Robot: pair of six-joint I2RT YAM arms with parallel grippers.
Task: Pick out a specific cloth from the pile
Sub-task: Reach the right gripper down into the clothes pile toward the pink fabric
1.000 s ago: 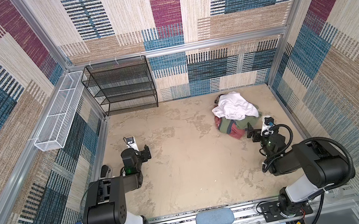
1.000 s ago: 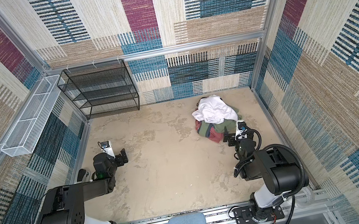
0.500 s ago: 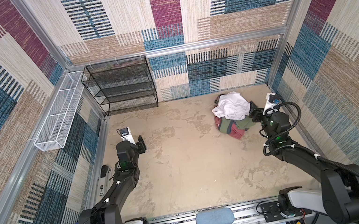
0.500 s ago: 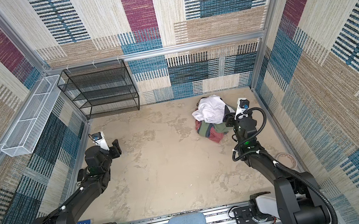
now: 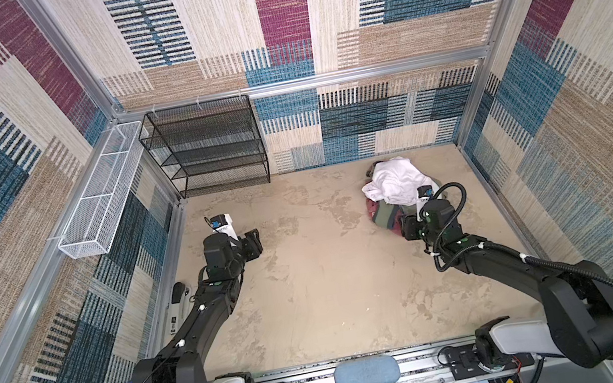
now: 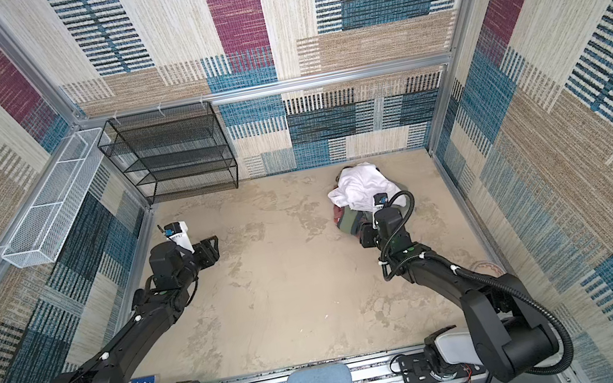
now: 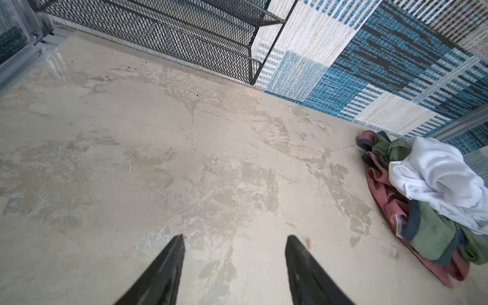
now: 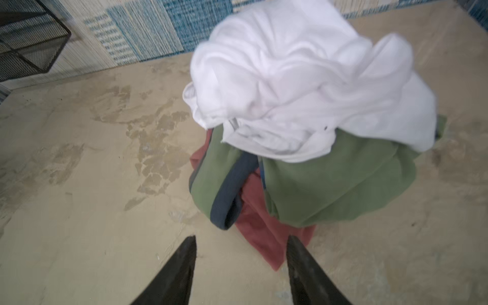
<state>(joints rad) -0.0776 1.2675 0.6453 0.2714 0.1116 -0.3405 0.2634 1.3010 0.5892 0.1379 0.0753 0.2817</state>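
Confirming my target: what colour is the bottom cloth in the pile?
The cloth is faded red; best seen in the right wrist view.

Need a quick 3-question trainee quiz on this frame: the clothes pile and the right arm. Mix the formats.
1. True or false: the white garment sits on top of the pile.
2. Going by colour, how many garments show in the pile? A) two B) three C) five
3. Fill in: the cloth showing under the green garment, nearest the right end effector, is faded ___.
Key: 1 true; 2 B; 3 red.
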